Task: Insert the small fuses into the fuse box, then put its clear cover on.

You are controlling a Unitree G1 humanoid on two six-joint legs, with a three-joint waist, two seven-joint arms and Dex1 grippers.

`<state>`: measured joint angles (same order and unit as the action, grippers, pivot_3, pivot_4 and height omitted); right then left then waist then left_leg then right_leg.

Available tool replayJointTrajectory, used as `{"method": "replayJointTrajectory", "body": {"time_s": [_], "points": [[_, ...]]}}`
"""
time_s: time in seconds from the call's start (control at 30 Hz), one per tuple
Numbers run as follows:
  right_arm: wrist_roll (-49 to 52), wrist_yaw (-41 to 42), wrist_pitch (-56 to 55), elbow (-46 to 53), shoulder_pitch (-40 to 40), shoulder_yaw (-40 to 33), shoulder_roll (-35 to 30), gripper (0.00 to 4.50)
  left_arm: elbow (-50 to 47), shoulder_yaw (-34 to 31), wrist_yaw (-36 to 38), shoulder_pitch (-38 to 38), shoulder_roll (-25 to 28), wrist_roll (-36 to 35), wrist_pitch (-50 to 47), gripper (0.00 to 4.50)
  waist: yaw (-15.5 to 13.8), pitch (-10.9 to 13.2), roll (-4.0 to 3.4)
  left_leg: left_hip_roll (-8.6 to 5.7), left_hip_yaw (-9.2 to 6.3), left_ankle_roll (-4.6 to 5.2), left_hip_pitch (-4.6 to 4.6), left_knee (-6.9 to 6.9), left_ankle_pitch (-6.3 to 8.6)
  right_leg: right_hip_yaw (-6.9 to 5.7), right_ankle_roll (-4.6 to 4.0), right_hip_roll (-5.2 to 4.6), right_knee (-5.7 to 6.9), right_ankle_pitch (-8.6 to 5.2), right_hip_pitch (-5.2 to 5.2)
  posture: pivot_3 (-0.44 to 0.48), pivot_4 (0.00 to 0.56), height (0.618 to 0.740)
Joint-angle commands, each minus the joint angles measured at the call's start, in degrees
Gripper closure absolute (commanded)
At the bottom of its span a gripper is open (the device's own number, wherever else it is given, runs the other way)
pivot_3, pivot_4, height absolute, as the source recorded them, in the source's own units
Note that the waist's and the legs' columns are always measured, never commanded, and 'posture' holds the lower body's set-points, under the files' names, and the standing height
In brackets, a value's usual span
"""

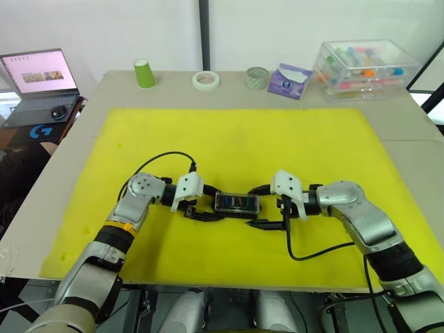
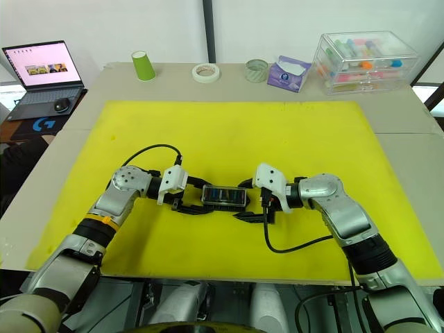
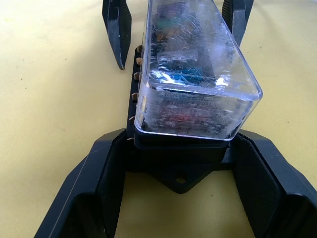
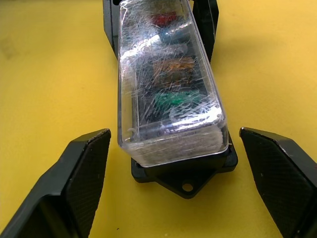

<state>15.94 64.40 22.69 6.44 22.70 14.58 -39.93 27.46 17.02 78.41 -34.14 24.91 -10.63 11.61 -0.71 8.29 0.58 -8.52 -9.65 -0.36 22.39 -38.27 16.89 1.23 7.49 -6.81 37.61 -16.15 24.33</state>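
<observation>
The fuse box [image 1: 236, 202] is light, hard plastic; its clear cover [image 3: 195, 74] looks slippery. Left claw [image 3: 178, 163] squeezes its end. Right claw [image 4: 183, 168] is apart.

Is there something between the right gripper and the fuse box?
Nothing visible. The right gripper is open, its fingers either side of the fuse box end without touching, only bare yellow mat between. The clear cover already sits on it.
</observation>
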Motion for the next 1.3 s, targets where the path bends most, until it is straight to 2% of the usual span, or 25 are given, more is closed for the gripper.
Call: {"method": "replayJointTrajectory", "body": {"time_s": [0.03,0.33,0.43,0.53,0.67,0.9,1.13,1.23,1.3], "points": [[0.8,-0.1,-0.1,2.2,0.1,-2.3,-0.4,0.07,0.7,-1.1,-1.0,-0.7,0.5,1.2,-0.1,1.76,0.0,0.0,0.0,0.0,0.0,0.0,0.0,0.0,0.0,0.0,0.0,0.0,0.0,0.0,0.0,0.0,0.15,0.74],[7.2,1.5,4.8,11.3,-0.5,-12.1,-8.1,0.07,0.9,-1.3,-1.4,-0.6,0.1,1.0,-0.6,1.76,0.0,0.0,0.0,0.0,-0.01,0.0,0.01,0.01,0.0,0.0,0.0,-0.01,0.01,0.0,0.01,0.0,0.15,0.74],[10.3,-0.9,7.5,14.4,1.5,-14.1,-6.7,0.07,1.0,-1.4,-1.5,-0.6,0.0,1.1,-0.5,1.76,0.0,0.0,0.0,0.0,0.0,0.0,0.01,0.0,0.0,0.01,0.0,-0.02,0.01,0.0,0.0,0.0,0.15,0.74],[14.6,-5.2,11.0,18.0,5.1,-15.3,-2.5,0.64,1.1,-1.5,-1.7,-0.5,-0.1,1.1,-0.5,1.76,0.0,0.0,0.0,0.01,0.0,0.0,0.01,0.0,0.0,0.01,0.0,-0.03,0.01,0.0,0.0,0.0,0.15,0.74],[16.3,-9.0,14.9,21.7,9.1,-12.5,1.0,2.0,1.4,-1.4,-1.7,-0.6,-0.1,1.3,-0.2,1.76,-0.1,0.0,0.01,0.0,0.0,0.0,0.01,0.0,0.0,0.0,0.0,-0.05,0.0,0.0,-0.01,0.0,0.15,0.74],[15.1,-9.2,14.4,21.2,11.9,-9.7,1.1,4.45,2.2,-1.3,-1.6,-1.4,-0.1,1.4,0.0,1.76,0.0,0.0,0.01,0.0,-0.01,0.0,0.01,-0.01,0.0,0.0,0.0,-0.04,0.01,0.0,-0.01,0.0,0.15,0.74],[9.5,-7.5,10.0,19.7,11.5,-4.5,0.0,4.48,1.7,-1.3,-1.3,-1.0,0.3,1.2,-0.3,1.76,0.0,0.0,0.01,0.0,-0.01,0.0,0.01,-0.01,0.0,0.0,0.0,-0.03,0.02,0.0,0.01,0.0,0.15,0.74],[-1.8,-6.1,4.7,12.4,7.2,7.3,-1.8,4.48,1.5,-1.2,-1.2,-0.9,0.2,1.2,-0.3,1.76,0.0,-0.1,0.14,0.0,-0.01,0.0,0.0,-0.01,0.0,-0.01,0.0,0.0,0.03,0.0,0.01,0.0,0.15,0.74],[-6.1,-9.2,4.4,4.5,5.6,10.8,0.9,4.48,1.1,-1.1,-1.0,-0.6,0.1,1.0,-0.8,1.76,0.2,-0.1,0.14,-0.01,0.0,0.0,0.0,-0.01,0.0,-0.03,0.0,0.02,0.03,0.0,0.01,0.0,0.15,0.74]]}}
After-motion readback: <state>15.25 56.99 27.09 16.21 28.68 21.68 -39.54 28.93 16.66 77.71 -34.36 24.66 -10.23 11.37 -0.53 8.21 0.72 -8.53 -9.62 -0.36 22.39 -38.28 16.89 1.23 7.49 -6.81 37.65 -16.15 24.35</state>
